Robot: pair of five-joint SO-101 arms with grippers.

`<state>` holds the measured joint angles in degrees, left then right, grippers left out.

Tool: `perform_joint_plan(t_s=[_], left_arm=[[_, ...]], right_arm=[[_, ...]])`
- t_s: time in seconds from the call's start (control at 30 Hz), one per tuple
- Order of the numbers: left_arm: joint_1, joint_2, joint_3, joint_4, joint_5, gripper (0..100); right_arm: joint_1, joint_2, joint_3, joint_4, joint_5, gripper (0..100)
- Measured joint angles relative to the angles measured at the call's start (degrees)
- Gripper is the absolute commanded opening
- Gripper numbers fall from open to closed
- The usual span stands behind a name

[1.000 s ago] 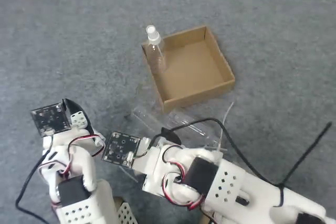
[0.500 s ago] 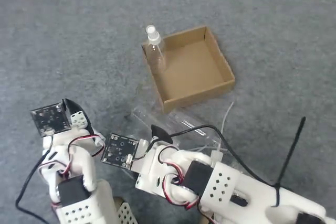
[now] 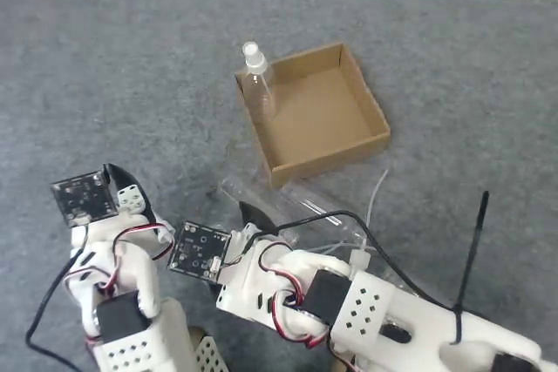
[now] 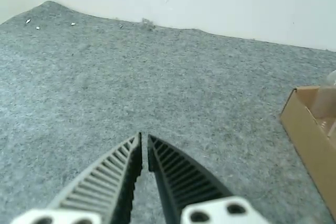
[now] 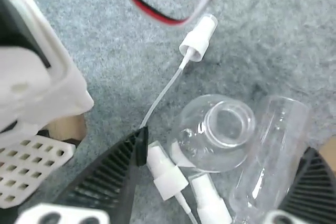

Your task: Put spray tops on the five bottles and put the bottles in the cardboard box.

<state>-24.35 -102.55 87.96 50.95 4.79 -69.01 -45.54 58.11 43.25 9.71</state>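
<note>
High view: a cardboard box (image 3: pixel 323 119) sits upper centre of the frame on the grey bench (image 3: pixel 131 84), with one capped bottle (image 3: pixel 258 84) upright at its left corner and clear bottles (image 3: pixel 301 200) lying just below it. Left wrist view: the left gripper (image 4: pixel 144 145), jaws nearly together and holding nothing, hangs over the bench. Right wrist view: the right gripper (image 5: pixel 226 148) gapes wide and empty over an uncapped bottle (image 5: pixel 218 132), with loose spray tops (image 5: pixel 198 38) beside it.

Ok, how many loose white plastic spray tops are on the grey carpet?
3. One white plastic spray top lies apart, long tube attached; a second spray top and a third spray top lie together beside the uncapped clear plastic bottle. Others may be hidden.
</note>
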Motion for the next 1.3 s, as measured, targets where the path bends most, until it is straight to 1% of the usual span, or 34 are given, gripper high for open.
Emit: perform_joint_plan(t_s=[0.27, 0.57, 0.6, 0.77, 1.3], left_arm=[[0.0, 0.0, 0.0, 0.0, 0.0, 2], [0.0, 0.0, 0.0, -0.1, 0.0, 2], [0.0, 0.0, 0.0, -0.1, 0.0, 2], [0.0, 0.0, 0.0, -0.1, 0.0, 2], [0.0, 0.0, 0.0, -0.1, 0.0, 2]], right_arm=[[0.0, 0.0, 5.6, -7.8, 0.0, 38.3], [1.8, 0.0, 5.7, -9.4, 0.0, 38.1], [1.8, 0.0, 5.7, -9.4, 0.0, 37.0], [1.8, 0.0, 5.7, -9.4, 0.0, 24.9], [1.8, 0.0, 5.7, -10.9, 0.0, 23.7]])
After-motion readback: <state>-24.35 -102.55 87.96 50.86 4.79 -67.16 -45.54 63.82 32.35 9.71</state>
